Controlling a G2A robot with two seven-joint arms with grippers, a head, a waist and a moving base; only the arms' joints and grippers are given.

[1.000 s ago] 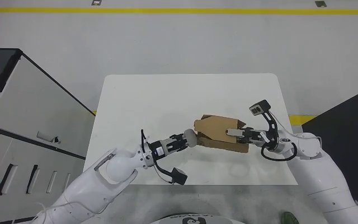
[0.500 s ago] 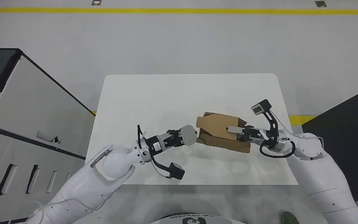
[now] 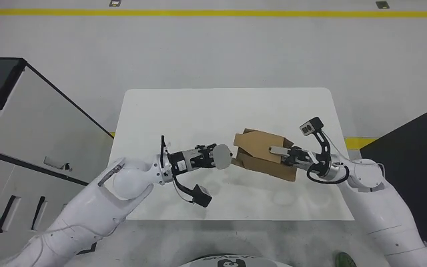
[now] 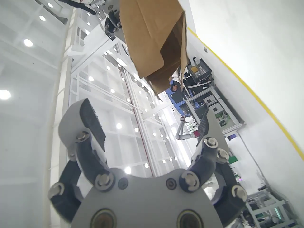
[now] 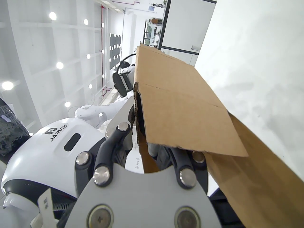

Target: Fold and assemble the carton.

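A brown cardboard carton [image 3: 261,155] is held half-formed above the white table [image 3: 200,113], right of the middle, with flaps loose at both ends. My right gripper [image 3: 275,151] is shut on a flap of the carton [image 5: 180,110] at its right end. My left gripper [image 3: 225,157] stands open just off the carton's left end, apart from it. In the left wrist view the open fingers [image 4: 91,124] frame empty air, with the carton [image 4: 152,29] a short way ahead, its open end facing them.
A dark-framed white cabinet [image 3: 40,133] stands off the table's left side. The table's far half and its left part are bare. A yellow line [image 3: 213,12] runs across the floor behind.
My left gripper has drawn back a little from the carton's left end and moved up the table. The carton has shifted slightly away, held by the right gripper.
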